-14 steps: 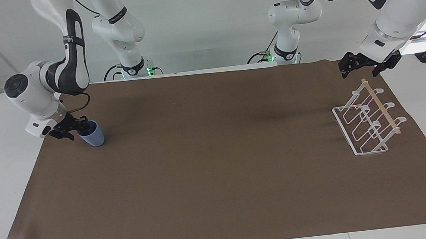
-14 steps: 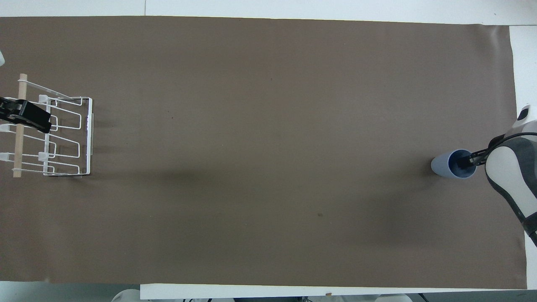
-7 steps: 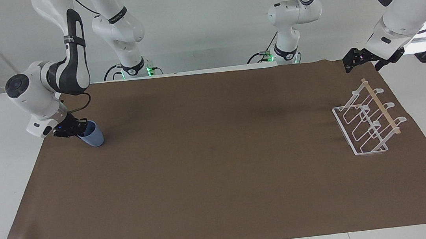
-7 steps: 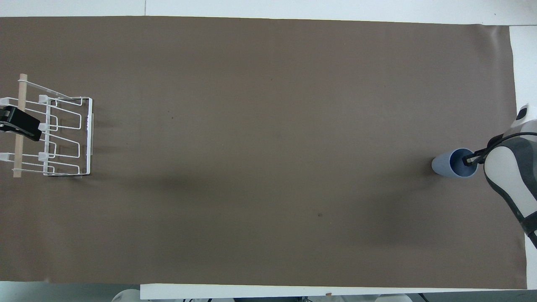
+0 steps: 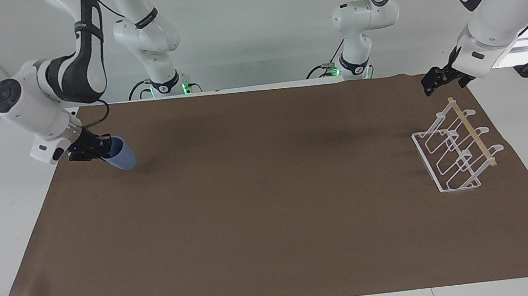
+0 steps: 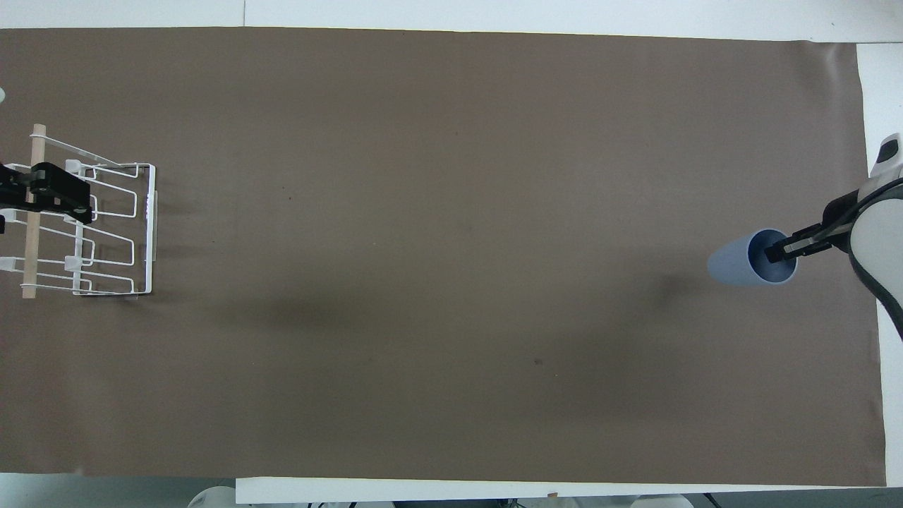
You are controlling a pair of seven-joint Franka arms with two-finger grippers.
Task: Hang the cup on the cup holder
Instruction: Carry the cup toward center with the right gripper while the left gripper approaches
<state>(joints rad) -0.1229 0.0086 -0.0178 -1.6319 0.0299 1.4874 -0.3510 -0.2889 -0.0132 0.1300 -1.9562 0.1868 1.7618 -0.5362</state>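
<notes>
One cup (image 5: 120, 155) tilted, rim pinched by right pincer (image 5: 97, 149), lifted over brown mat (image 5: 271, 216).

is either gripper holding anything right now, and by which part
The right gripper holds the light-blue plastic cup by its rim, one finger inside the mouth. The left gripper holds nothing.

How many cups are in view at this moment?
1. The cup is tilted in the right gripper, pinched at its rim, over the brown mat at the right arm's end. None hang on the cup holder.
</notes>
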